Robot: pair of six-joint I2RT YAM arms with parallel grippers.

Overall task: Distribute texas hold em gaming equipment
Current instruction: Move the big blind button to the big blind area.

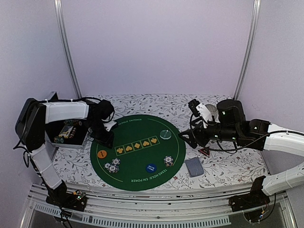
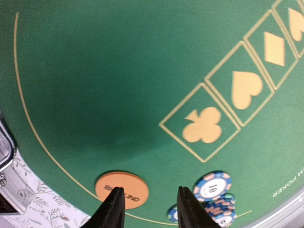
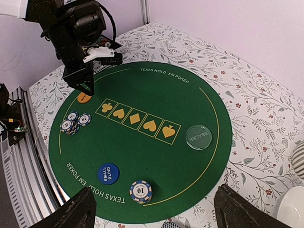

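Note:
On the round green poker mat (image 1: pixel 137 124) lie an orange button (image 1: pixel 101 154), a blue "small blind" button (image 1: pixel 151 167), a clear dealer disc (image 1: pixel 165 134) and two striped chip stacks, one at the left (image 1: pixel 113 165) and one at the right (image 1: pixel 168 161). A grey-blue card deck (image 1: pixel 194 166) and a red-black triangle marker (image 1: pixel 204 152) lie off the mat to the right. My left gripper (image 2: pixel 149 190) is open and empty, low over the orange button (image 2: pixel 122 186), beside the chips (image 2: pixel 212 186). My right gripper (image 3: pixel 154 204) is wide open and empty, high near the right edge of the mat.
An open metal case (image 1: pixel 71 133) with items inside stands left of the mat; its edge shows in the left wrist view (image 2: pixel 7 156). A ribbed grey cup (image 3: pixel 299 159) and a white bowl (image 3: pixel 292 209) stand at the right, behind my right arm. The table has a floral cloth (image 1: pixel 228 166).

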